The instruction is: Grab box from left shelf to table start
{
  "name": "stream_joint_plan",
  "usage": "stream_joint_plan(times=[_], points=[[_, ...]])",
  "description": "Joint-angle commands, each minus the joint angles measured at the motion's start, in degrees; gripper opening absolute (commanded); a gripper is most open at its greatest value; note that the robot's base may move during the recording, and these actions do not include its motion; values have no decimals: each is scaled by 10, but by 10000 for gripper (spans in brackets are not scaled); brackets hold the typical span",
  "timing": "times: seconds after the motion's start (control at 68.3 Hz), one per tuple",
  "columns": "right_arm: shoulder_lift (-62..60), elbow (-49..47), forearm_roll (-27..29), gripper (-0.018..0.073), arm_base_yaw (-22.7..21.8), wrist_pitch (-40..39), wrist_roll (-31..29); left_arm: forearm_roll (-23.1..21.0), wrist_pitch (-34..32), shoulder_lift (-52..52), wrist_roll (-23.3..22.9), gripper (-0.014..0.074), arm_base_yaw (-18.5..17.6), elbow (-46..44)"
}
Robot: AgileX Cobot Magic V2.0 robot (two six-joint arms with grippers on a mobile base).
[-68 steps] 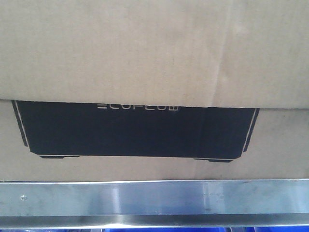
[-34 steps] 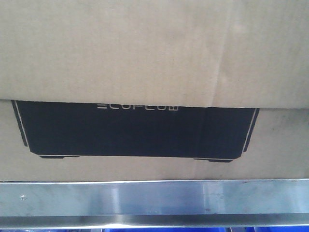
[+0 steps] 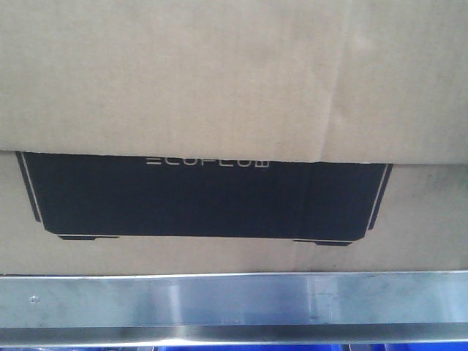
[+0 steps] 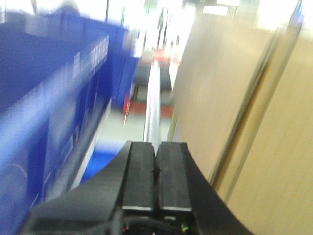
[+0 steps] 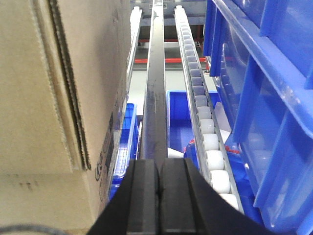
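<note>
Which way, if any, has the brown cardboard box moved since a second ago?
No. The brown cardboard box sits unchanged above the brushed steel shelf rail.

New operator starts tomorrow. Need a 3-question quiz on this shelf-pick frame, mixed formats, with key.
1. True or false: the left gripper and the right gripper both have their jaws closed, holding nothing.
2. Multiple choice: in the right wrist view, what runs between the box and the blue bins?
A) a roller track
B) a white table
C) a second carton
3. Fill in: in the front view, the steel rail runs ___ the box's black panel.

Key: 1 true; 2 A; 3 below.
</note>
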Motion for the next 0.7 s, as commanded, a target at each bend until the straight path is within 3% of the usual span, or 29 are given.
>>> stream_joint_plan(times=[0.0,0.205,0.454,0.688], points=[[-4,1,1,57,-2,-50,-1,-3,-22,11,0,-99,-5,-61],[-4,1,1,57,-2,-50,-1,12,17,42,0,-50,-5,-137],[-4,1,1,57,-2,-50,-1,34,45,89,3,380,-5,-194],[-4,1,1,57,-2,-50,-1,36,178,162,3,393,-5,-305]])
